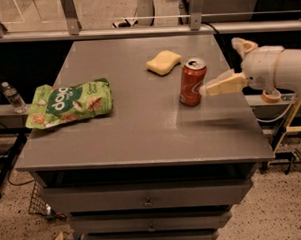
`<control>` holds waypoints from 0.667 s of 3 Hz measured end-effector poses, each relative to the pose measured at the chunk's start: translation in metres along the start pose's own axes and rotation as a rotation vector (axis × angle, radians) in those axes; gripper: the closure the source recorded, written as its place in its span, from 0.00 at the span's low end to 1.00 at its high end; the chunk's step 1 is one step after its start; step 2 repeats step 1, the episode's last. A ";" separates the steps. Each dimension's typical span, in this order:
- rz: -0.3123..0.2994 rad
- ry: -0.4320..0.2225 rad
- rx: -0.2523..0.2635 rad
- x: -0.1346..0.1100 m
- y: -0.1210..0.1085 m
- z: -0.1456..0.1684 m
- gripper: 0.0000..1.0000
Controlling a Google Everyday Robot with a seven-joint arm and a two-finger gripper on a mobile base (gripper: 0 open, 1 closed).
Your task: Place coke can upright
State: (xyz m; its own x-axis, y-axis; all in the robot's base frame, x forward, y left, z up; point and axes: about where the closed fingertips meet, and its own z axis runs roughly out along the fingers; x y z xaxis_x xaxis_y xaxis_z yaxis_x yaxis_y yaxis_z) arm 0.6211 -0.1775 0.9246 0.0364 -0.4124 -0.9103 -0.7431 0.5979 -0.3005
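Observation:
The coke can, red with a silver top, stands upright on the grey table, right of the middle. My gripper is to the right of the can, at the table's right edge. It is open and holds nothing. Its near finger points at the can's right side, with the tip very close to it. The far finger is behind and further right, apart from the can.
A green snack bag lies flat at the table's left. A yellow sponge lies behind the can. A water bottle stands off the table to the left. A tape roll lies on a shelf at the right.

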 end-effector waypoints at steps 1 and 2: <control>-0.069 0.122 0.090 -0.009 -0.023 -0.038 0.00; -0.069 0.122 0.090 -0.009 -0.023 -0.038 0.00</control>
